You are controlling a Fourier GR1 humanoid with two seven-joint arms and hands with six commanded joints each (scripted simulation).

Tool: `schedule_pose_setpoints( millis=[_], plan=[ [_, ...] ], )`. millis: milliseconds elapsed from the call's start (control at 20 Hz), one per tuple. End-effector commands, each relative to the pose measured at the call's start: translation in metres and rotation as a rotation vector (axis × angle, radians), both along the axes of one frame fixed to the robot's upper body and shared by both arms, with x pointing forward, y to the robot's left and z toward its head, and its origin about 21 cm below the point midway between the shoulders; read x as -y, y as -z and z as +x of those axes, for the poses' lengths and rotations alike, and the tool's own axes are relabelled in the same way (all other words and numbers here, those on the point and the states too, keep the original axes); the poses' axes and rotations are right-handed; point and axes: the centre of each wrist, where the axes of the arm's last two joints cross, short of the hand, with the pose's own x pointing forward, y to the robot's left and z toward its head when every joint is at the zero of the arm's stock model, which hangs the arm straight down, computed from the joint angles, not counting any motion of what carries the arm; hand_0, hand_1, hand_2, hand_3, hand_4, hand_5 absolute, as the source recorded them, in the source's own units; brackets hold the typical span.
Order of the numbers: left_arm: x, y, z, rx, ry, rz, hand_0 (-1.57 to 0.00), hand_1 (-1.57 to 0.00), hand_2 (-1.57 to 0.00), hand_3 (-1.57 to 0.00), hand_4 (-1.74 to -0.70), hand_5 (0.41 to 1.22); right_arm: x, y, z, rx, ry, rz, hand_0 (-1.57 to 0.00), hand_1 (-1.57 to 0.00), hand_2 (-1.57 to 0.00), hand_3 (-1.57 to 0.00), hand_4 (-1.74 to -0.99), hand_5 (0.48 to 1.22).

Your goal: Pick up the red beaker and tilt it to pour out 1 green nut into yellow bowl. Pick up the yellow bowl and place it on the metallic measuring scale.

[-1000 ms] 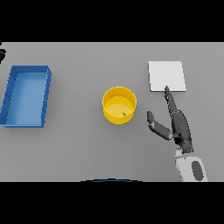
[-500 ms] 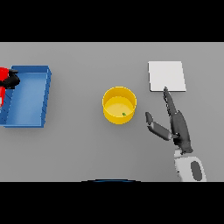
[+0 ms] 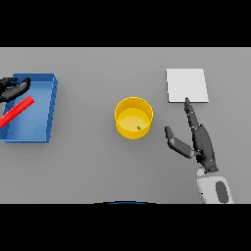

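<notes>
The grey worktop (image 3: 93, 166) carries every item in the head view.

The blue tray (image 3: 48, 110) sits at the left edge of the worktop. It is rectangular, open at the top, and partly cut off by the edge of the view.

The right hand (image 3: 202, 143) rests over the worktop at lower right, between the yellow bowl and the right edge of the view. Its fingers (image 3: 190, 112) are straight and extended toward the measuring scale, with the tips just short of the scale's near edge. The thumb is spread out toward the bowl. The hand holds nothing.

The measuring scale (image 3: 187, 85) is a flat, pale square plate at upper right, well apart from the tray. Nothing lies on it.

The yellow bowl (image 3: 133, 107) stands upright near the centre of the worktop, between the tray and the scale and touching neither.

The red beaker (image 3: 17, 111) is over the left part of the tray, tilted along a diagonal, with its lower end cut off by the edge of the view.

The left hand (image 3: 13, 88) is at the left edge, over the tray's far corner, just beside the beaker's upper end. Its fingers are curled; whether they grip the beaker cannot be told.

The green nut (image 3: 138, 128) lies inside the bowl, near its front right wall.
</notes>
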Motion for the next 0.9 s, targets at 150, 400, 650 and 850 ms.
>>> schedule_pose_setpoints(
  millis=[150,400,650,850],
  plan=[
    [0.005,0.009,0.009,0.030,-0.017,0.017,-0.13,-0.12,-0.11,-0.09,-0.72,0.647,0.000,0.000,-0.001,-0.008,0.005,-0.011,0.00,0.00,0.00,0.00,-1.173,0.688],
    [0.005,0.008,0.009,0.130,-0.022,0.009,-0.04,-0.04,-0.04,-0.03,-0.71,0.674,-0.009,-0.004,-0.003,-0.021,-0.019,-0.110,0.00,0.00,0.00,0.00,-1.146,0.691],
    [0.005,0.007,0.008,0.158,-0.023,-0.001,-0.01,-0.01,-0.01,-0.01,-0.72,0.676,-0.004,-0.031,0.020,0.019,-0.230,-0.413,0.00,0.00,0.00,0.00,-1.190,0.716],
    [0.008,0.012,0.008,0.162,-0.005,-0.027,0.00,0.00,0.00,0.00,-0.72,0.665,-0.022,-0.050,0.046,0.096,-0.420,-0.780,0.00,0.00,0.00,0.00,-1.222,0.701]
  ],
)
